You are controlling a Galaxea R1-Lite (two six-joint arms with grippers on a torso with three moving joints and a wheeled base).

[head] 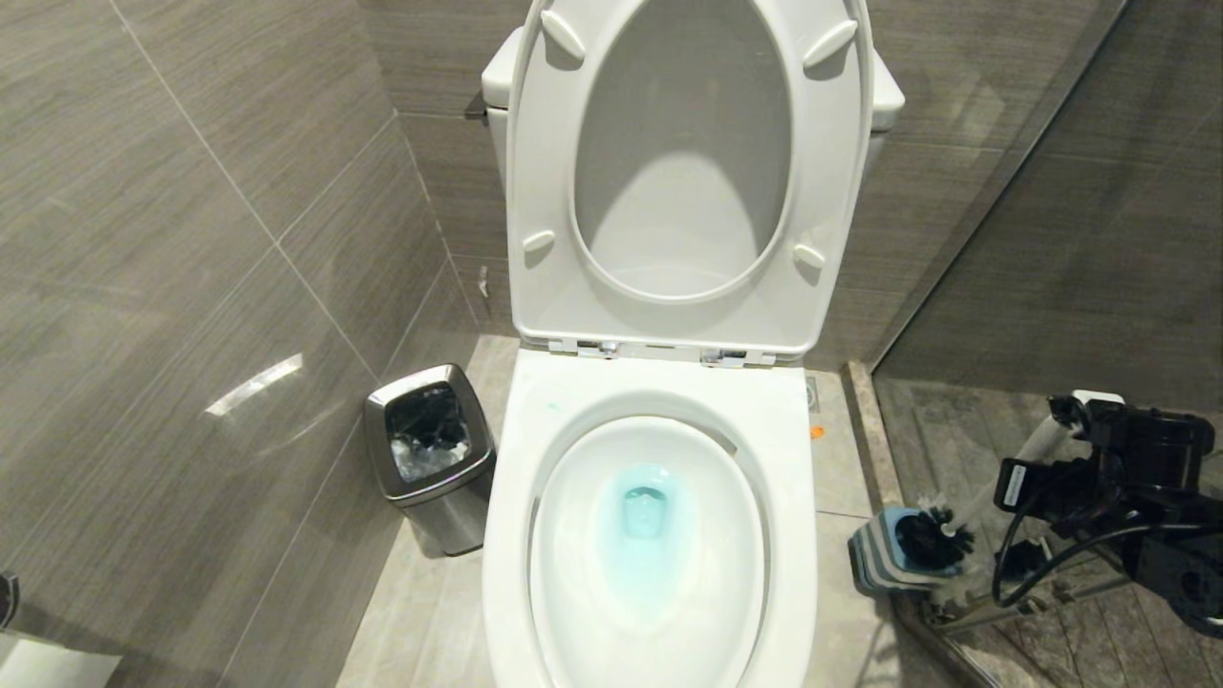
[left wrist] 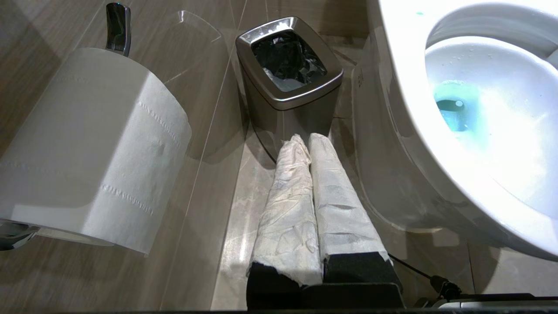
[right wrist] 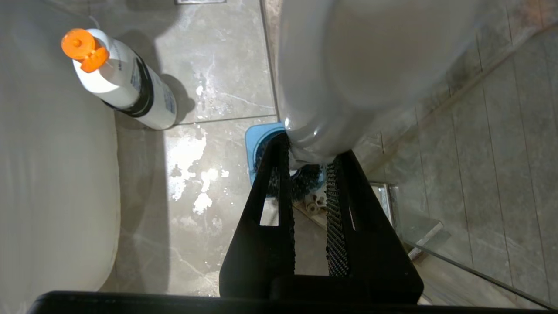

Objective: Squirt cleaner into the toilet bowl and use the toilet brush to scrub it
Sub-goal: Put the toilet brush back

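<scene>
Black serrated fingers (right wrist: 333,196) of the right gripper (right wrist: 307,157) are clamped on the white handle of the toilet brush (right wrist: 348,78), close to its upper end. The black bristle head (head: 932,540) sits in or just above the blue-grey holder (head: 874,554) on the floor to the right of the toilet, beside the glass partition (head: 1051,239); which of the two cannot be told. The toilet bowl (head: 650,535) stands open, seat and lid raised, with turquoise cleaner (head: 645,511) pooled around the outlet. A white bottle with an orange cap (right wrist: 124,83) stands on the tiles beside the toilet base.

The step in hand appears to be putting the brush back into its holder after scrubbing. Recommended practice: lower along the handle's own axis until the bristles are below the holder rim, so the holder is not tipped or dragged. Keep the grip firm, since a long handle held near its end will tend to pivot. Bring the head into the holder without striking the glass.

The left gripper (left wrist: 310,144), fingers wrapped in white and pressed together on nothing, is parked low beside the steel bin (left wrist: 287,96).
</scene>
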